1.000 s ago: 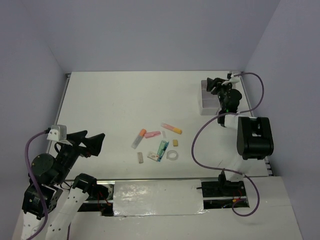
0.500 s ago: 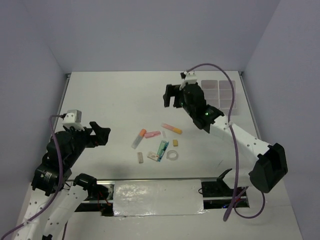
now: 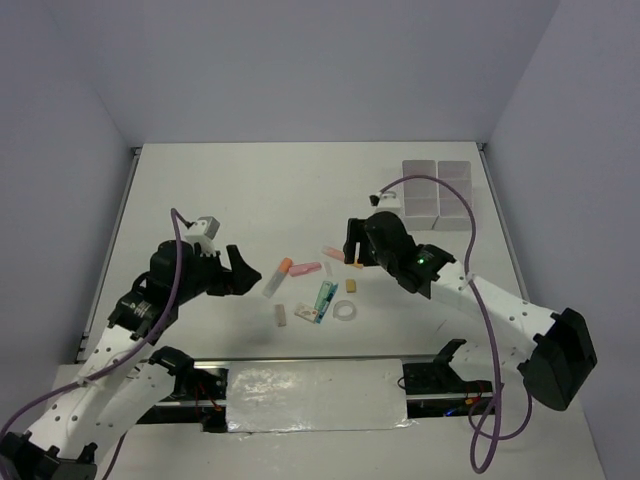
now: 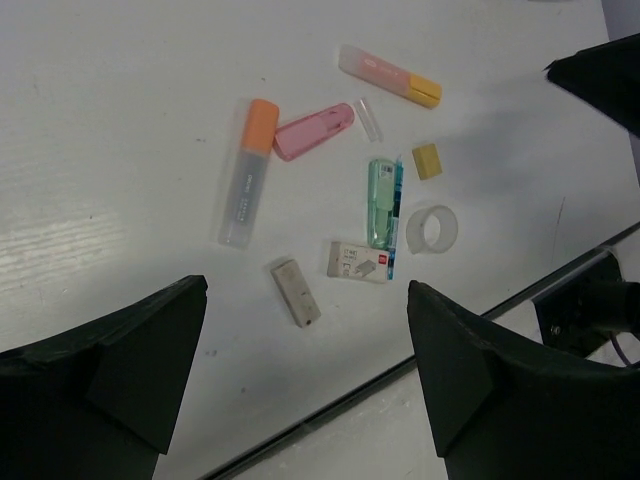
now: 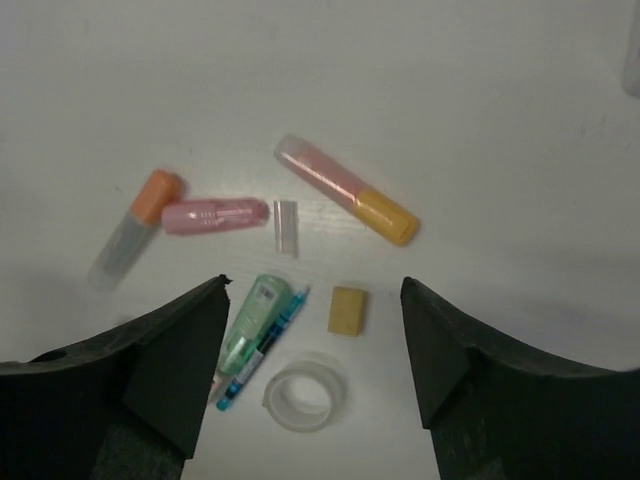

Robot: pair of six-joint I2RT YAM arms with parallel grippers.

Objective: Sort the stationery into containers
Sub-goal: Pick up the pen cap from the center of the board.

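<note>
- Stationery (image 3: pixel 315 290) lies loose in one cluster mid-counter (image 3: pixel 220 190), none of it sorted yet. Lowest in the top view are the white eraser (image 4: pixel 296 292) and the clear tape ring (image 4: pixel 432 229), flat and apart, so you can lift either one alone.
- Just above those, the green packet (image 4: pixel 380 202) has a thin blue pen (image 5: pixel 262 350) tight along its side, so expect to take both if you close on them there. The yellow eraser (image 5: pixel 347 310) sits free to their right.
- Higher in the frame, the orange-capped marker (image 4: pixel 247 187) and the pink marker (image 4: pixel 313 131) lie end to end, just beside each other. The pink-yellow marker (image 5: pixel 345 190) slants alone at the cluster's upper right.
- Your left pincer (image 4: pixel 306 284) hangs off the counter at the cluster's left edge, jaws spread wide and empty. Its wrist view frames the whole pile, which reads as a lining-up pose.
- Your right pincer (image 5: pixel 313 281) hovers over the cluster's upper side, also wide open with nothing in it. The yellow eraser and the packet show between its fingers.
- Containers (image 3: pixel 437 195) stand at the upper right of the top view, well apart from the pile and on the right arm's side. That is probably why that arm reaches in from there. I cannot tell what is in their compartments.
</note>
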